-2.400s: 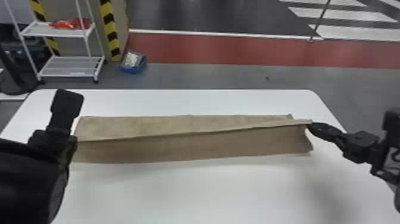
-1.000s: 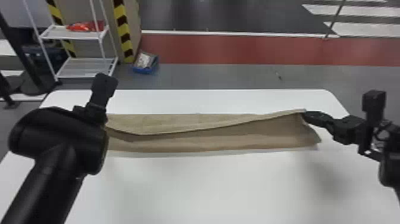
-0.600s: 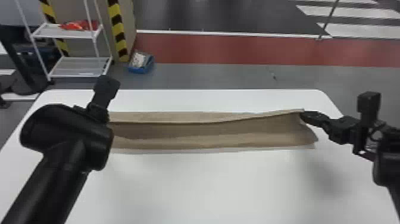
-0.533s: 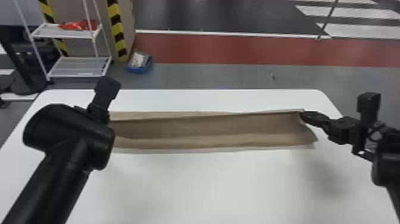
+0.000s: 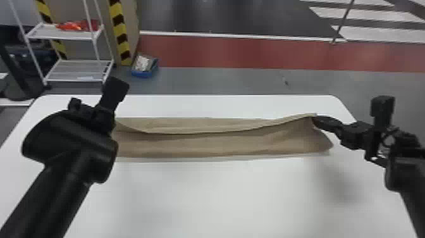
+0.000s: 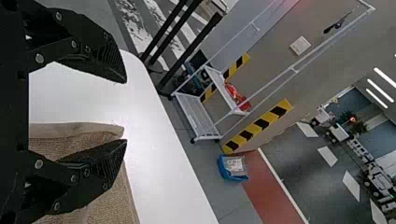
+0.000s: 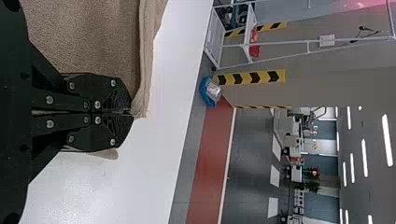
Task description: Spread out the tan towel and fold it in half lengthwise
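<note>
Edge of tan towel slack again

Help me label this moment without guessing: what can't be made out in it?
- The towel's left end, head view: hidden behind the left arm.
- Part of the towel, left wrist view: covered by the left gripper, with more cut off by the picture's bottom edge.
- How much cloth is pinched, right wrist view: the right gripper's own fingers hide it.
- What the blue bin holds, head view: too small and blurred.
</note>
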`<state>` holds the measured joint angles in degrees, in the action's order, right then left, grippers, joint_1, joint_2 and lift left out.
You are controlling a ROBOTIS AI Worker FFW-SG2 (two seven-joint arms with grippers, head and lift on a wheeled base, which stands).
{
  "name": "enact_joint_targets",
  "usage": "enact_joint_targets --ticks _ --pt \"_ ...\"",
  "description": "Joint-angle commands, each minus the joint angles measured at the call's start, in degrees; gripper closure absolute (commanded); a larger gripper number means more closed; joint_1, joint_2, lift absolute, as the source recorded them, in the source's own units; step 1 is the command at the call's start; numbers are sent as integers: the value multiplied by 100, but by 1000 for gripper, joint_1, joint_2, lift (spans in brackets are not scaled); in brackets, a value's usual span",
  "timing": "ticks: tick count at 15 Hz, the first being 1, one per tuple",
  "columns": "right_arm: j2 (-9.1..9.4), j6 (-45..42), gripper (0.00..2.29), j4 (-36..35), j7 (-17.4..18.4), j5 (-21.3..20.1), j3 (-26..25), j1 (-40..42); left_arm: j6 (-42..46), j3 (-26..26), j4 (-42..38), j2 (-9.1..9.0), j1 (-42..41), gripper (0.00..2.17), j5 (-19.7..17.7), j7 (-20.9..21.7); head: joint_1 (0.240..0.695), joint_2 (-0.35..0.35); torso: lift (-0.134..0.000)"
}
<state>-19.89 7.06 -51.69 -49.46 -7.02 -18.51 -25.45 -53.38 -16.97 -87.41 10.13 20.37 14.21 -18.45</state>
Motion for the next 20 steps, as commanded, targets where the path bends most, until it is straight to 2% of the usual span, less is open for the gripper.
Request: enact_joint_targets --ticks 1,3,4,6,9,11,12,13,14,15,17,18,20 --pt "20 -24 1460 115 33 -1 5 -75 772 89 13 104 -236 39 2 -53 694 -92 -128" --pt "20 -24 1460 115 59 -1 5 -75 1756 414 -13 288 -535 39 -103 131 691 -91 -128" --pt "11 -24 1460 115 50 17 5 -75 1826 493 -13 402 -596 39 -182 201 689 -91 -128" --pt "-6 -24 1457 115 59 96 5 -66 2090 810 -154 508 -833 39 -455 316 687 -77 -128" --pt "3 -24 1453 124 121 87 128 -101 2143 897 -277 561 -948 39 -551 377 690 -58 -128" --pt "11 -112 1035 300 393 34 277 -189 2248 880 -277 561 -948 39 -595 421 691 -51 -128" --pt "11 -182 1035 370 507 34 304 -215 2318 871 -286 561 -965 39 -595 412 691 -52 -128" --pt "20 -270 724 397 622 60 304 -215 2336 854 -286 561 -974 39 -595 395 690 -53 -128" --pt "38 -340 167 397 718 69 304 -198 2336 836 -286 561 -974 39 -595 395 688 -55 -128" --pt "38 -411 6 388 806 87 304 -180 2336 836 -286 561 -974 39 -595 395 687 -57 -128" --pt "47 -463 6 256 947 166 198 -101 2318 854 -303 561 -974 39 -586 395 683 -63 -128" --pt "47 -446 22 203 947 333 154 -48 2318 862 -347 561 -983 39 -595 395 682 -65 -128" --pt "3 -59 39 -122 929 544 75 128 2318 871 -391 561 -1027 39 -613 404 677 -70 -128"
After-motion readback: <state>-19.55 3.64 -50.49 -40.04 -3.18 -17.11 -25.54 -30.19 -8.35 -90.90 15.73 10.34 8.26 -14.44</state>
